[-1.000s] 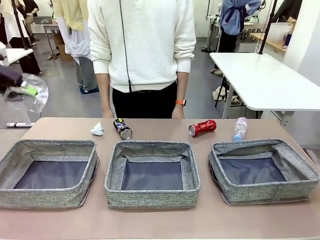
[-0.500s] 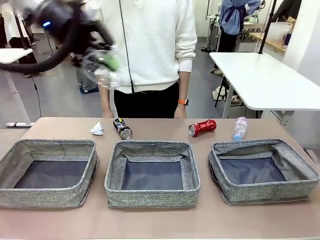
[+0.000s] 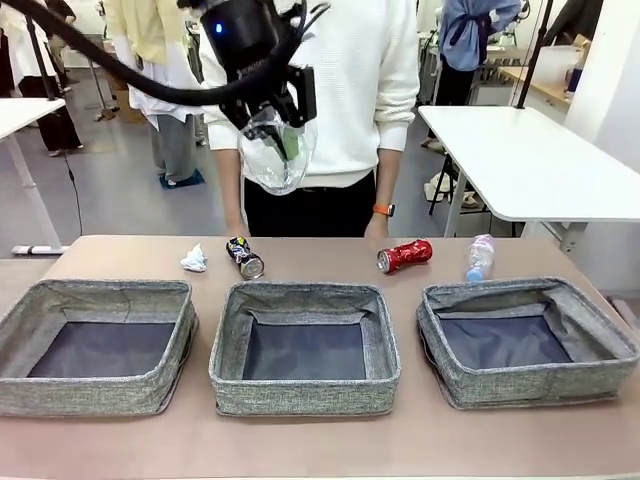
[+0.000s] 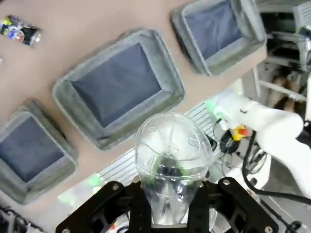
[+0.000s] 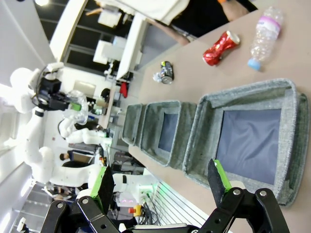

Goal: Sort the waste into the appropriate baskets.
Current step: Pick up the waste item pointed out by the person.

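1. Clamps the left tool (image 3: 283, 135) on a crumpled clear plastic cup (image 3: 278, 158), jaws drawn close together, a green pad showing through the clear wall.
2. Holds that cup well above the table (image 3: 300, 440), in front of the white sweater of the person (image 3: 340, 70) standing at the far side.
3. From the left wrist, looks past the cup onto the middle basket (image 4: 99, 59), one of three rectangular, low-walled bins of grey woven fabric with dark grey lining.
4. Carries the right tool (image 5: 160, 177) with its green-padded fingers wide apart and nothing between them, the right basket (image 5: 243, 94) nearest in its wrist view.
5. Sets the left basket (image 3: 95, 293), middle basket and right basket side by side in a row on the table.
6. Beyond the gap between left and middle baskets, on the person's side: a white paper wad (image 3: 194, 259) and, just beside it, a dark blue-black drink can (image 3: 244, 257) on its side.
7. Beyond the gap between middle and right baskets: a dented red drink can (image 3: 404, 255) on its side.
8. Beyond the right basket, near the red can but apart from it: a small clear bottle with pink label (image 3: 480, 257) and blue cap, lying down.
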You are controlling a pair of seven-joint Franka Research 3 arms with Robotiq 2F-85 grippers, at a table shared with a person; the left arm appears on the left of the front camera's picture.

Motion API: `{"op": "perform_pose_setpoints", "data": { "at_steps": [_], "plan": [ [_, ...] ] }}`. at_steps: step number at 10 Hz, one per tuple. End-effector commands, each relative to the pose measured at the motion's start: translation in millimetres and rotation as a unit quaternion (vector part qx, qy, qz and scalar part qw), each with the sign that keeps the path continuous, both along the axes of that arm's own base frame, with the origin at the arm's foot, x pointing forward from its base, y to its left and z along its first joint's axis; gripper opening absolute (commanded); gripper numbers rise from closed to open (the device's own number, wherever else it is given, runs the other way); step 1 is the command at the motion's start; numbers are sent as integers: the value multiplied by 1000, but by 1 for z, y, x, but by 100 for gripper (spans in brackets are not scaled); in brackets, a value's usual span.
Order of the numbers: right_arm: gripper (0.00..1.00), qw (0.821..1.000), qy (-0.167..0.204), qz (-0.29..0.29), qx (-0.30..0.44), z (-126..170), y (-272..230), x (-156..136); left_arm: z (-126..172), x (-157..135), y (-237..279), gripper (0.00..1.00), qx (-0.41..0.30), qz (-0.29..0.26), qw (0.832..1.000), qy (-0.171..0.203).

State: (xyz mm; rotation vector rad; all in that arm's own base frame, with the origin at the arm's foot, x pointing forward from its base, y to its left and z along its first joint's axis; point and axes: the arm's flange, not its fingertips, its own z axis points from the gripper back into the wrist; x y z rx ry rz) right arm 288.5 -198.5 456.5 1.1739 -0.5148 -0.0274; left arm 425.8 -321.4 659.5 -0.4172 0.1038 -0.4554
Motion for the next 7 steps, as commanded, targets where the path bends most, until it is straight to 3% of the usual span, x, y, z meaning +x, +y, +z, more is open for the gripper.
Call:
{"op": "perform_pose_setpoints", "data": {
  "at_steps": [1,3,7],
  "plan": [
    [100,1000,-17,0,5,2,0,2,30,-1,-8,8,21,2,999,26],
    [100,1000,-17,0,5,2,0,2,43,1,-10,8,38,15,999,2],
    [100,1000,-17,0,5,2,0,2,35,-9,-8,8,18,1,1000,9]
  ]
}}
